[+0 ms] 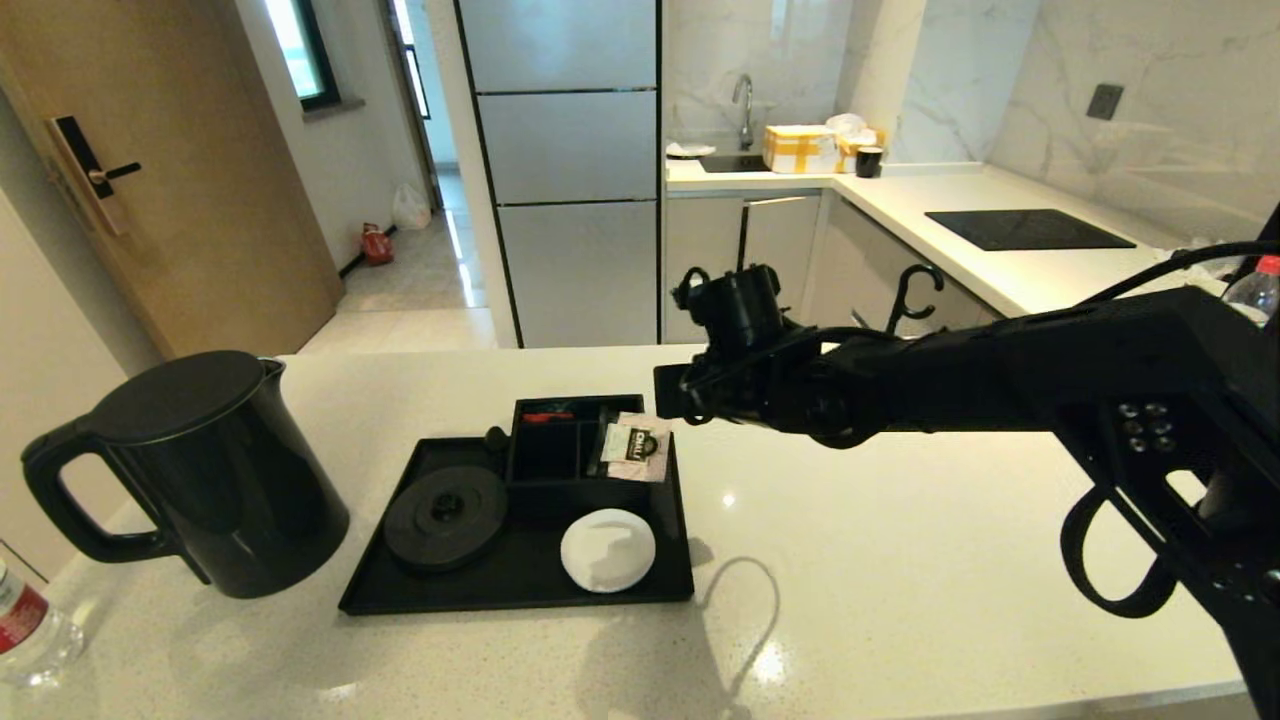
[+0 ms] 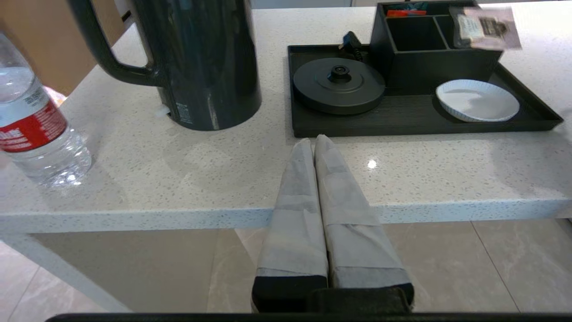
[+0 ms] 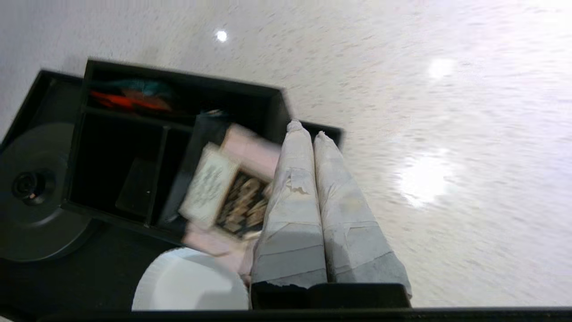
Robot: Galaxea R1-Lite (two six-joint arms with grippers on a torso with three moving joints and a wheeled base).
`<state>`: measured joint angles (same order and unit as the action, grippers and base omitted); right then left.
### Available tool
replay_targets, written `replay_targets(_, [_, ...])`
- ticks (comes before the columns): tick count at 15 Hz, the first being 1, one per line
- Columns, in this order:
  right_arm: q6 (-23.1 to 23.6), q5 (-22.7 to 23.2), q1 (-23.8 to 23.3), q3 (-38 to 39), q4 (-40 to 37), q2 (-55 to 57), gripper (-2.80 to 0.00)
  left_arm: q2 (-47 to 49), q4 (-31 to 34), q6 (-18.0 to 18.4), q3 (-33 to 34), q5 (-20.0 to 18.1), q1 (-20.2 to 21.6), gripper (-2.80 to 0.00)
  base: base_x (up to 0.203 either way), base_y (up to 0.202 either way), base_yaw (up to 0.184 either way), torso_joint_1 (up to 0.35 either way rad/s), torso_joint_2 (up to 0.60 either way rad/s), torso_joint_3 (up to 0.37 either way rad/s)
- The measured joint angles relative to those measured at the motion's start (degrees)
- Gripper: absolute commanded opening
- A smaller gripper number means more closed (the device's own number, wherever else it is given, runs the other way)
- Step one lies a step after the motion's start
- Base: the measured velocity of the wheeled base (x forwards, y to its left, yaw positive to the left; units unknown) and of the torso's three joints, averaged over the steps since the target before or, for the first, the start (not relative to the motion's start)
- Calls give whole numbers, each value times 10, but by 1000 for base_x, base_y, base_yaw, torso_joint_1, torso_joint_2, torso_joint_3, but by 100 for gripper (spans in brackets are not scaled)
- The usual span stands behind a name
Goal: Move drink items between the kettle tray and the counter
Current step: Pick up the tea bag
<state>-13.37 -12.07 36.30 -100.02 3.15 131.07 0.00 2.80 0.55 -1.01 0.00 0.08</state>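
The black kettle (image 1: 200,470) stands on the counter (image 1: 900,560), left of the kettle tray (image 1: 520,590). A water bottle (image 1: 25,625) sits at the counter's front left corner. The pink tea sachet (image 1: 635,447) lies tilted across the right side of the tray's divided box (image 1: 560,450). My right arm (image 1: 950,380) reaches in from the right to just above that box. The right gripper (image 3: 307,130) is shut with nothing between its fingers, and the sachet (image 3: 228,192) sits beside and below them. My left gripper (image 2: 314,141) is shut and empty at the counter's front edge, its tips near the tray (image 2: 402,123).
The tray also carries the round kettle base (image 1: 445,515) and a white coaster (image 1: 607,550). A second bottle (image 1: 1255,290) shows at the far right. A black hob (image 1: 1030,230) and a sink are set in the back counter. Bare counter lies right of the tray.
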Motion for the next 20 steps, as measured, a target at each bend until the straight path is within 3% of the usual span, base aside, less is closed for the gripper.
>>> replay_targets(7, [-13, -12, -25, 81, -27, -80, -280, 0, 0, 0, 0, 0, 0, -280, 0, 0, 0, 0, 0, 0])
replay_targets(12, [-23, 22, -14, 62, -52, -47, -280, 0, 0, 0, 0, 0, 0, -280, 0, 0, 0, 0, 0, 0])
replay_targets(13, [-34, 32, -12, 51, -53, -33, 0, 0, 0, 0, 0, 0, 0, -280, 0, 0, 0, 0, 0, 0])
replay_targets(20, [-120, 72, 8, -30, -55, 63, 0, 0, 0, 0, 0, 0, 0, -280, 0, 0, 0, 0, 0, 0])
